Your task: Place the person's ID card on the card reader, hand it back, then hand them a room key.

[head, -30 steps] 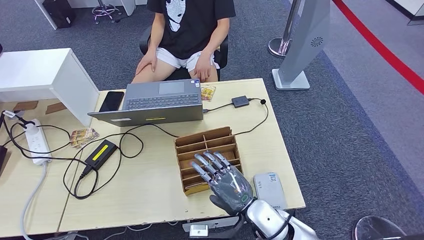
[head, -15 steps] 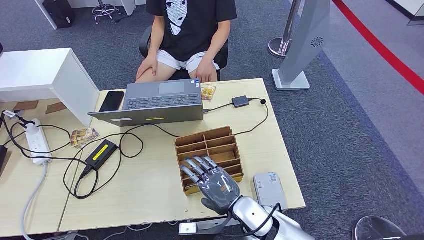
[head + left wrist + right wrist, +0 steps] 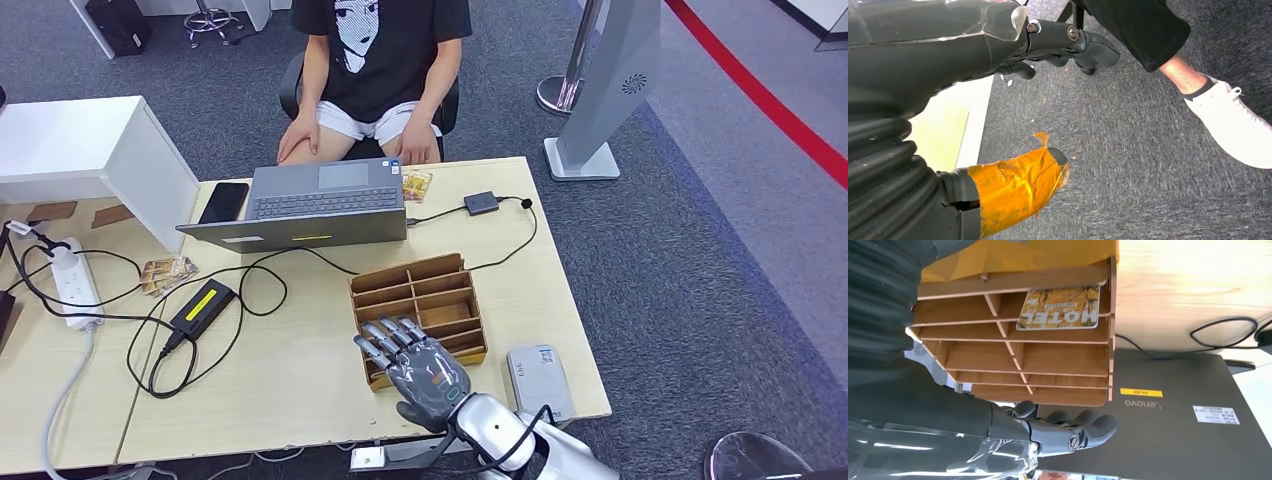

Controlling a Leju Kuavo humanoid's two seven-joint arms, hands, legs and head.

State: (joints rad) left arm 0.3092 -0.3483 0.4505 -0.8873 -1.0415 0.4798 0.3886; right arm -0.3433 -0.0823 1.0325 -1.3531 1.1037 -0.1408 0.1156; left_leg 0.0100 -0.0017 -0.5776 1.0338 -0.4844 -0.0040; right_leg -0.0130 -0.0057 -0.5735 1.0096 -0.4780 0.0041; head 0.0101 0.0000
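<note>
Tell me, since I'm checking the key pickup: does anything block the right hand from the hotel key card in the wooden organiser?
Nothing visible does. The right hand hovers above the wooden slotted organiser, and the printed hotel key card lies uncovered in its compartment.

Right arm: silver, comes in from the near edge of the desk, forearm angled up and to the left.
Right hand (image 3: 420, 366): held palm down over the near part of the desk, back of the hand up, holding nothing.
Right fingers (image 3: 383, 338): straight, slightly spread, pointing away from the robot and a little left.
Right thumb: cannot tell its pose in the head view.
Left hand (image 3: 1048, 47): hangs over the floor beside the desk edge, holding nothing.
Left fingers (image 3: 1095, 50): dark, loosely extended and close together.
Left thumb (image 3: 1013, 182): thick, wrapped in orange tape, set apart from the fingers.
</note>
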